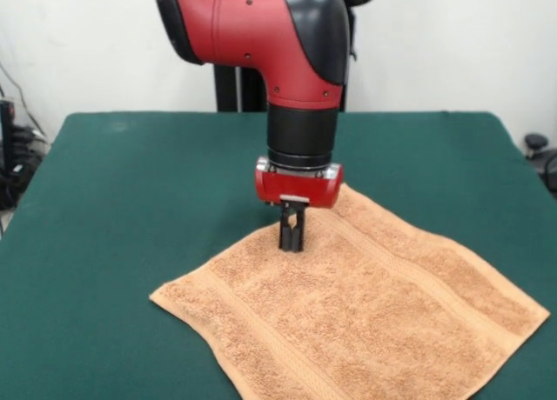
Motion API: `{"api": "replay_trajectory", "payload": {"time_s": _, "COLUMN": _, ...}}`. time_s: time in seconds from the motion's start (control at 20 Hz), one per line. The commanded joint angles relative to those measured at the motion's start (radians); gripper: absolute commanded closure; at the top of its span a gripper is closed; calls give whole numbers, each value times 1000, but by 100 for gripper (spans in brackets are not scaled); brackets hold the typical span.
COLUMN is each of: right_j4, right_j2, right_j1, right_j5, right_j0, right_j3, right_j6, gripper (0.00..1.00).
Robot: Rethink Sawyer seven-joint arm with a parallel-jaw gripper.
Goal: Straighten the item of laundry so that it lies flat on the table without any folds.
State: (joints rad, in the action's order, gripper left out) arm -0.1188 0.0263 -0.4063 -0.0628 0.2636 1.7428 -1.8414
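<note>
The orange-tan towel (pixel 365 313) lies spread on the dark green table (pixel 130 200), turned like a diamond, with its near corner cut off by the picture's bottom edge. Woven border bands run along its left and right sides. No label shows. My gripper (pixel 291 242) hangs down at a slight tilt from the red and black arm, near the towel's far corner. Its black fingers are close together and their tips sit down in the cloth. The far corner itself is hidden behind the gripper's red body.
The robot's black pedestal (pixel 237 89) stands behind the table's far edge. Dark cables and gear (pixel 16 156) lie off the table's left side, and a black object (pixel 540 152) sits off the right side.
</note>
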Motion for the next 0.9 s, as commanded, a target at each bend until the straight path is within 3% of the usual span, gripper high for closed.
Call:
{"api": "replay_trajectory", "payload": {"time_s": 0.05, "right_j4": -56, "right_j2": 0, "right_j1": 103, "right_j5": -71, "right_j0": 59, "right_j3": 99, "right_j6": -154, "gripper": 100}}
{"api": "replay_trajectory", "payload": {"time_s": 0.5, "right_j4": -46, "right_j2": -14, "right_j1": 137, "right_j5": -131, "right_j0": 47, "right_j3": 100, "right_j6": -170, "gripper": 100}}
{"api": "replay_trajectory", "payload": {"time_s": 0.9, "right_j4": -80, "right_j2": -14, "right_j1": 161, "right_j5": -175, "right_j0": 85, "right_j3": 135, "right_j6": -164, "gripper": 100}}
